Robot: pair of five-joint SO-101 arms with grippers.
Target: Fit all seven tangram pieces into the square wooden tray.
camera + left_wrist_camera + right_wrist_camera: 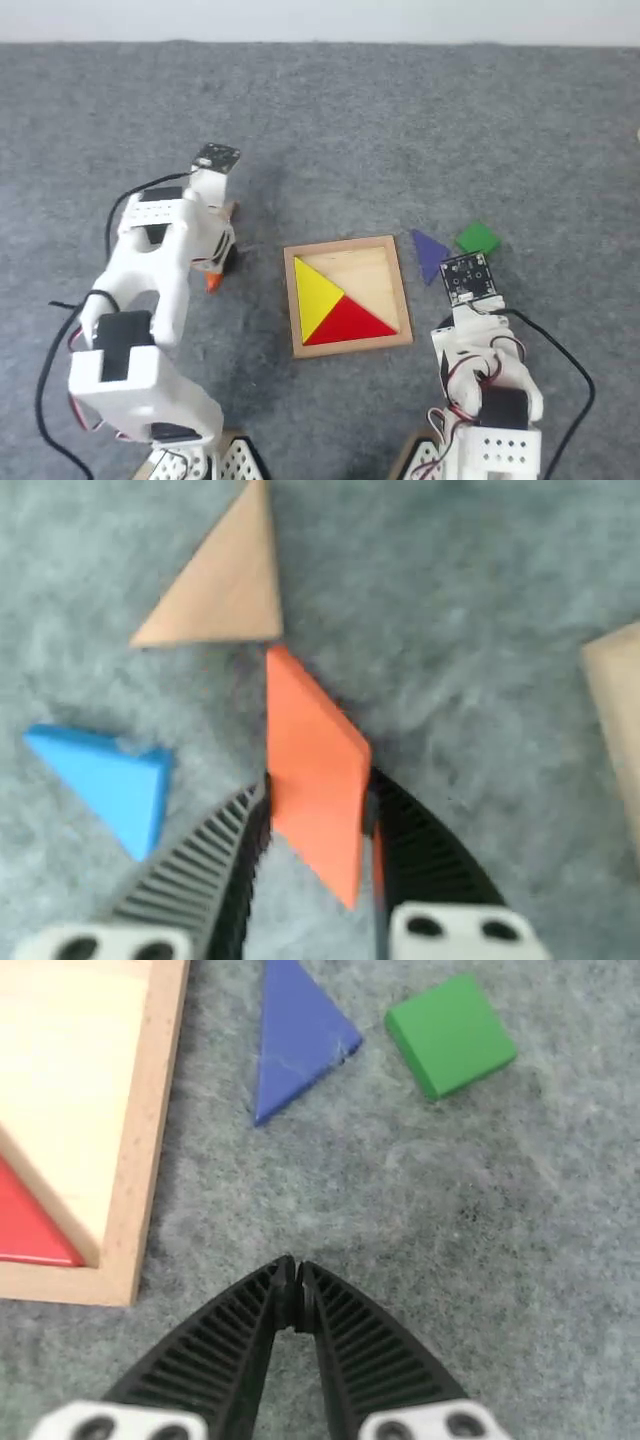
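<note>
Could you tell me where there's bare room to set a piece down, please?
Free: the upper right half of the tray, bordered by yellow triangle and red triangle; the mat beyond it. Crowded: right of it, purple triangle, green square, right gripper; left, left gripper at the orange piece by tan triangle and blue triangle.
</note>
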